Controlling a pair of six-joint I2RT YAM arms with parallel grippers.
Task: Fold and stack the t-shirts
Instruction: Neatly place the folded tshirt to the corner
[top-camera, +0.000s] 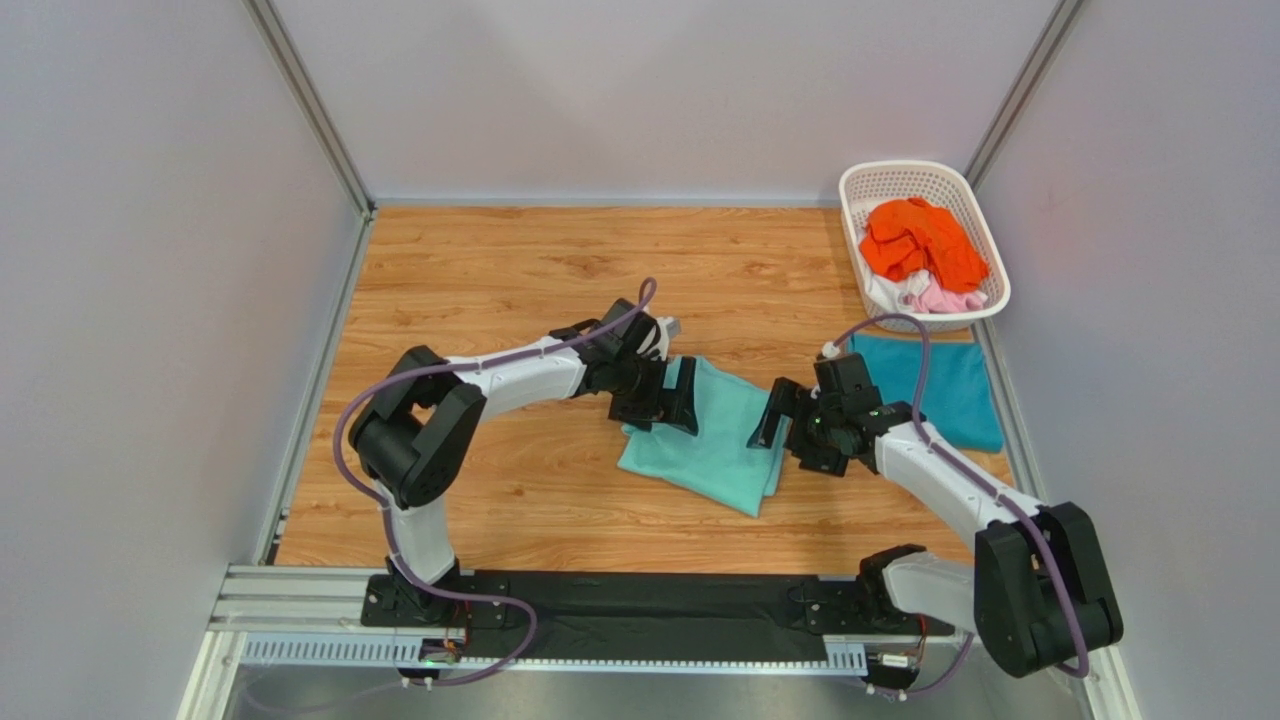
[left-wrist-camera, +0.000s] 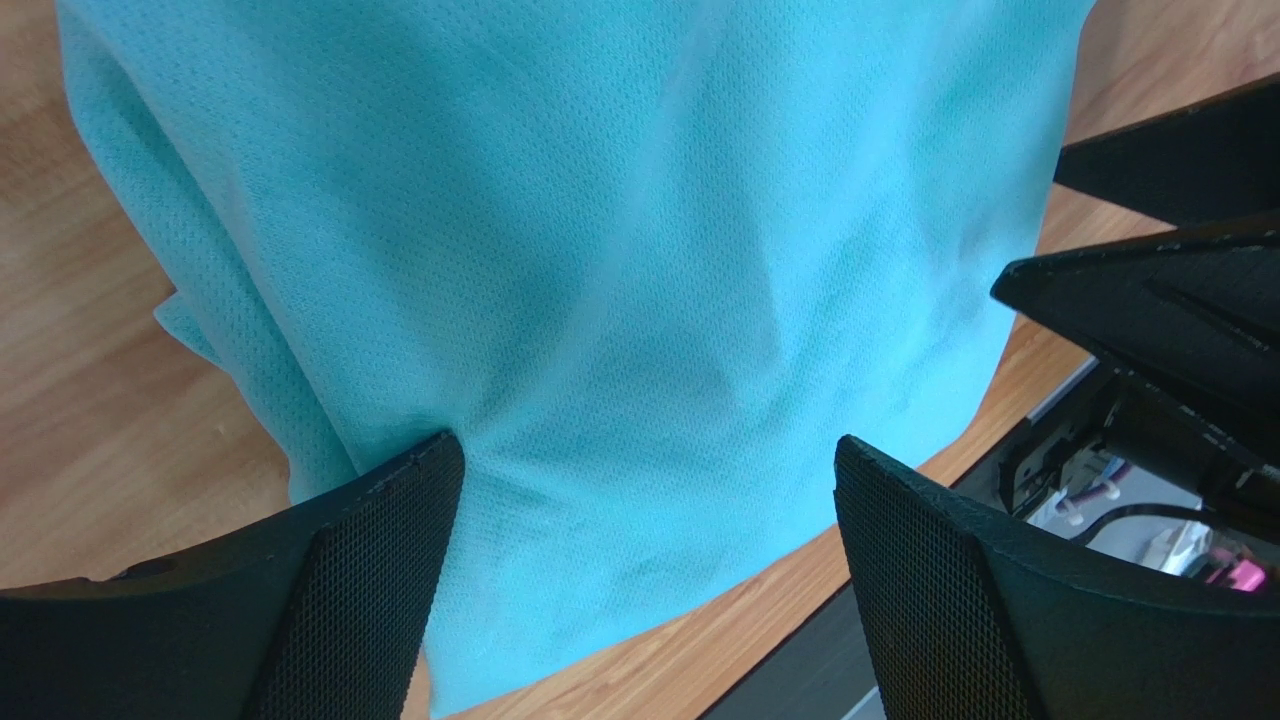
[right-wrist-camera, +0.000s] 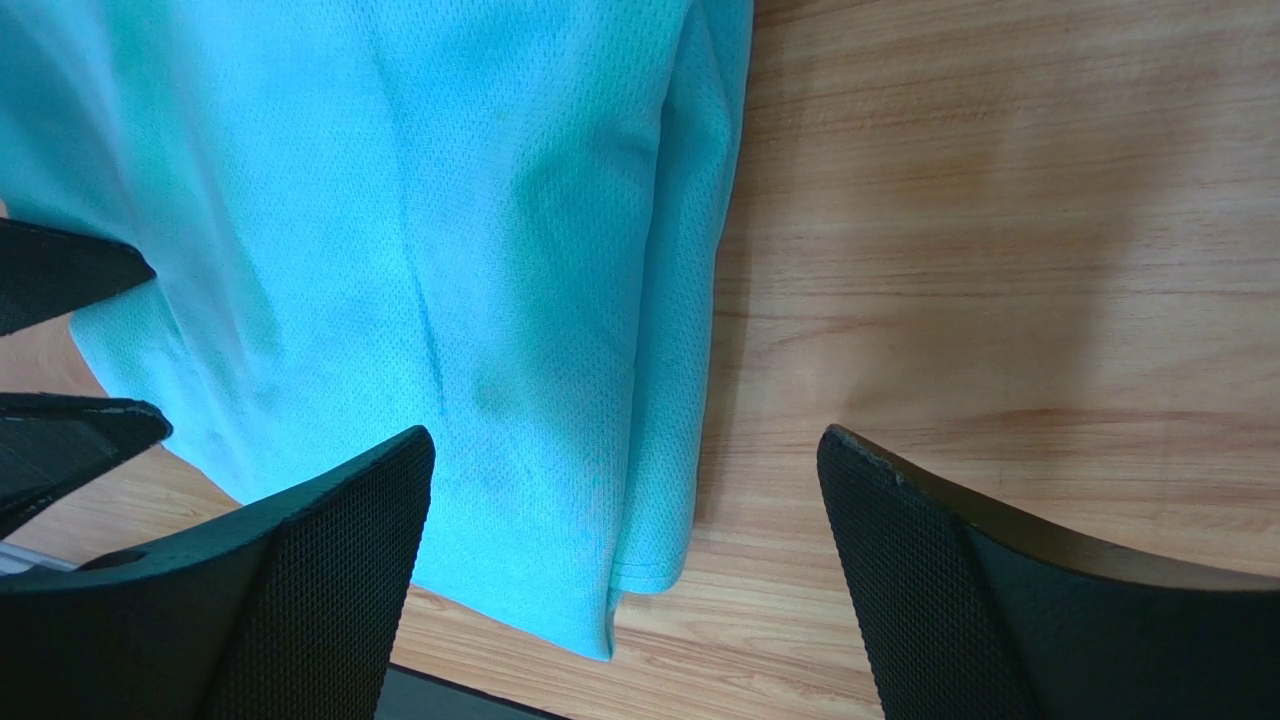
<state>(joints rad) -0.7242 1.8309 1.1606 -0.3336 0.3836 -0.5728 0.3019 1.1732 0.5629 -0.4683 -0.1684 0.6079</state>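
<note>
A mint green t-shirt (top-camera: 718, 438) lies folded on the wooden table between the two arms. It fills the left wrist view (left-wrist-camera: 631, 255) and the left half of the right wrist view (right-wrist-camera: 451, 225). My left gripper (top-camera: 669, 396) is open over the shirt's left edge, holding nothing. My right gripper (top-camera: 780, 419) is open beside the shirt's right edge, empty. A darker teal blue t-shirt (top-camera: 932, 387) lies folded flat at the right. Orange (top-camera: 920, 240), pink (top-camera: 950, 299) and white (top-camera: 887, 293) t-shirts lie bunched in the basket.
A white plastic lattice basket (top-camera: 897, 177) stands at the back right corner against the wall. Grey walls close the table on three sides. A black rail with the arm bases (top-camera: 631, 600) runs along the near edge.
</note>
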